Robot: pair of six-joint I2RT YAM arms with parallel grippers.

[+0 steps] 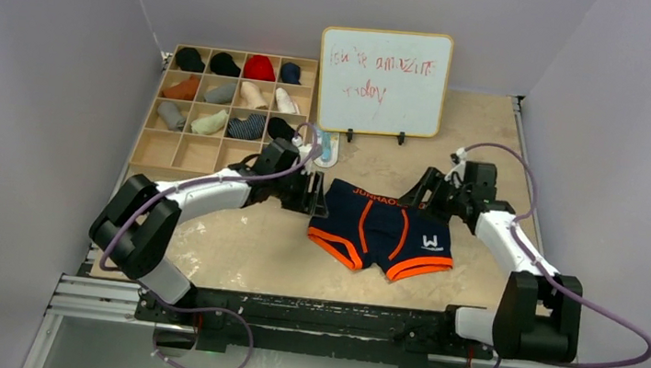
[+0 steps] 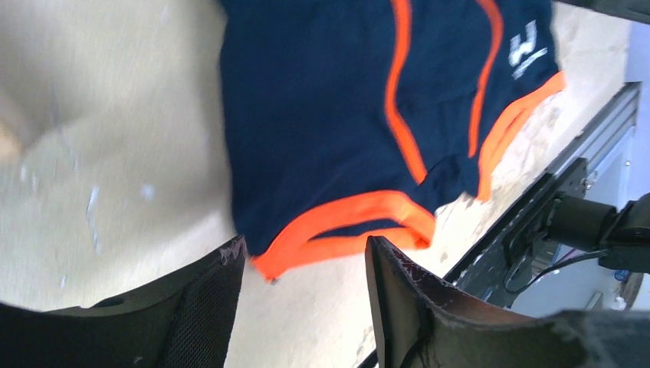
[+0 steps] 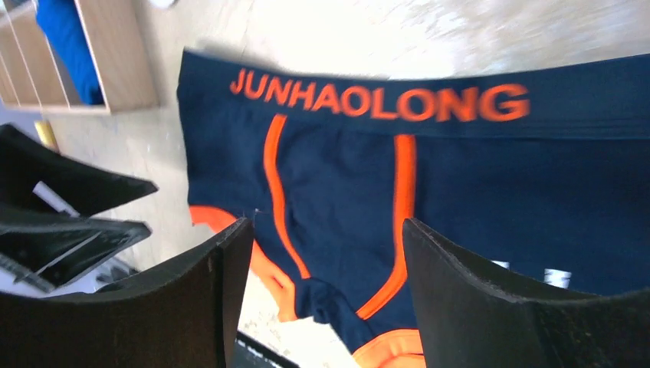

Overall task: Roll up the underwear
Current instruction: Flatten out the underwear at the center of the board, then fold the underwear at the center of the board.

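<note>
Underwear [image 1: 381, 232] in navy with orange trim lies spread flat near the middle of the bench [image 1: 276, 262]. Its waistband, lettered JUNHAOLONG in orange, is on the far side, and its two orange-hemmed legs point toward the arms' bases. A small white logo sits on the leg nearer the right arm. The left hand [image 2: 304, 245] hangs by the left leg's hem with its fingers apart, clear of the cloth in its own view. The right hand [image 3: 328, 226] hangs near the waistband's middle, its fingers also spread wide above the fabric. Whether either hand touches the cloth I cannot tell. Farther back stands a whiteboard [image 1: 382, 81] with red scribble. To its left is a wooden tray [image 1: 152, 148] of compartments, many holding rolled socks [image 1: 259, 67].
</note>
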